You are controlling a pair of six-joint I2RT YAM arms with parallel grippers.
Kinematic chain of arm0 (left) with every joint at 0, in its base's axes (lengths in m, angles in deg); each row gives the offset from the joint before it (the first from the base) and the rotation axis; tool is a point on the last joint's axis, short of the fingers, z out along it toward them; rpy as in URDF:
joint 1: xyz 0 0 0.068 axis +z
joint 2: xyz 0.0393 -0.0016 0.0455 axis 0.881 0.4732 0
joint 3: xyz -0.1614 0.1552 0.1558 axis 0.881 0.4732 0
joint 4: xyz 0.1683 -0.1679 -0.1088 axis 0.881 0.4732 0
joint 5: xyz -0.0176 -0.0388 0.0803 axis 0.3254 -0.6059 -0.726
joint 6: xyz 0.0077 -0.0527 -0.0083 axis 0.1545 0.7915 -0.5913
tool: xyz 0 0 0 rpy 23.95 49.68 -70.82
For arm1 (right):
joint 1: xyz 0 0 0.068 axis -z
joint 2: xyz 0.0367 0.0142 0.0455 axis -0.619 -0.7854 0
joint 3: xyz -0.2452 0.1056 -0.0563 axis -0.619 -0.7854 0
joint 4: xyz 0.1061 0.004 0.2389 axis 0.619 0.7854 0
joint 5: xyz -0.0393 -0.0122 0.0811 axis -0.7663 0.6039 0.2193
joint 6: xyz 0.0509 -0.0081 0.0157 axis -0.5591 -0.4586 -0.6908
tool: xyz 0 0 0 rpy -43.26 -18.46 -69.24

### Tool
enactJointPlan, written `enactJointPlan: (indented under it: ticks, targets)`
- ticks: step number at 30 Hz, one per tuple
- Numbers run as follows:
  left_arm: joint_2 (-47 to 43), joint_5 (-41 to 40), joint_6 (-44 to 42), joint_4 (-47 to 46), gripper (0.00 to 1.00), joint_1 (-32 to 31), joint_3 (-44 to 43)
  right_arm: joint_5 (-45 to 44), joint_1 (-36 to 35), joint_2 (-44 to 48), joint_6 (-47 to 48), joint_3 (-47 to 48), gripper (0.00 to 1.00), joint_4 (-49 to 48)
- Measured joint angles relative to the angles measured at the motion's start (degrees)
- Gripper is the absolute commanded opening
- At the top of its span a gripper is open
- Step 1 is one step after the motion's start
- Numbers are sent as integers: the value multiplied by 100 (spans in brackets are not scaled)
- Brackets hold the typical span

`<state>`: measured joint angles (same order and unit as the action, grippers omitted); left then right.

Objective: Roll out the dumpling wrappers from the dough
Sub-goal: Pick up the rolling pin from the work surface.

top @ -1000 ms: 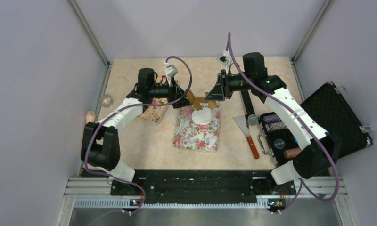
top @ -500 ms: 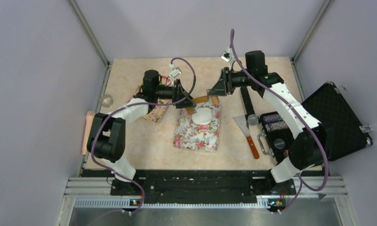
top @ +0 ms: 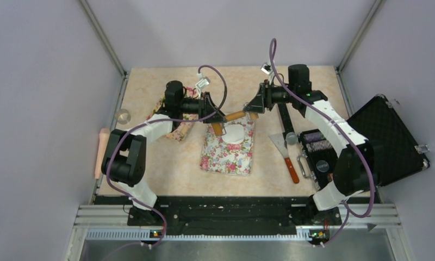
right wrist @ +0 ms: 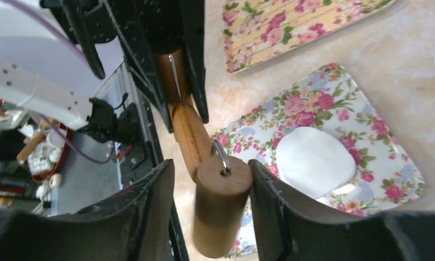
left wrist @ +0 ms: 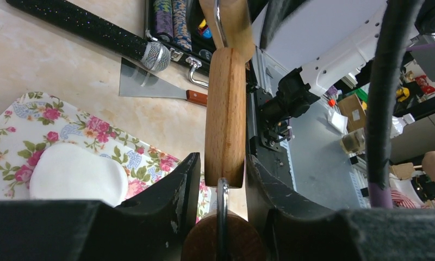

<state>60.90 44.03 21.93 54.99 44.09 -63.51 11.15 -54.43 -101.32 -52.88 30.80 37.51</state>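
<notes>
A flat round white dumpling wrapper (top: 235, 134) lies on the far half of a floral mat (top: 226, 155). It also shows in the left wrist view (left wrist: 76, 175) and the right wrist view (right wrist: 315, 161). A wooden rolling pin (top: 234, 116) spans the mat's far edge, just beyond the wrapper. My left gripper (top: 217, 124) is shut on its left handle (left wrist: 218, 239); the roller (left wrist: 225, 114) runs away from the fingers. My right gripper (top: 252, 110) is closed around the right handle (right wrist: 221, 204), which touches one finger.
A second floral tray (top: 177, 129) lies left of the mat. A metal scraper with a wooden handle (top: 285, 151), a black glittery rod (top: 283, 117) and an open black case (top: 367, 141) sit on the right. A pink roller (top: 101, 152) lies at the left edge.
Both grippers still hold the rolling pin at the mat's far edge. The wrapper lies uncovered.
</notes>
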Motion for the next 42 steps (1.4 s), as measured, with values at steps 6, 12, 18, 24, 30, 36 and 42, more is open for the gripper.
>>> enactJointPlan:
  ticks: [6,12,18,24,30,36,42]
  targets:
    - [2,-39,162,-9,0,0,0,621,-94,0,129,-516,66,-332]
    - [9,26,210,-13,0,-20,0,754,-374,-2,11,-778,65,-752]
    - [9,120,258,-66,0,-37,2,741,-579,-118,-87,-778,55,-970]
    - [22,173,269,-61,0,-33,7,625,-586,-188,7,-778,13,-975]
    - [39,240,96,-98,33,-31,17,588,-597,-195,116,-660,0,-608]
    - [39,-74,22,92,93,37,15,46,-752,-184,944,-339,0,120]
    - [39,-658,186,302,98,415,4,-981,-922,-184,2037,203,0,1449]
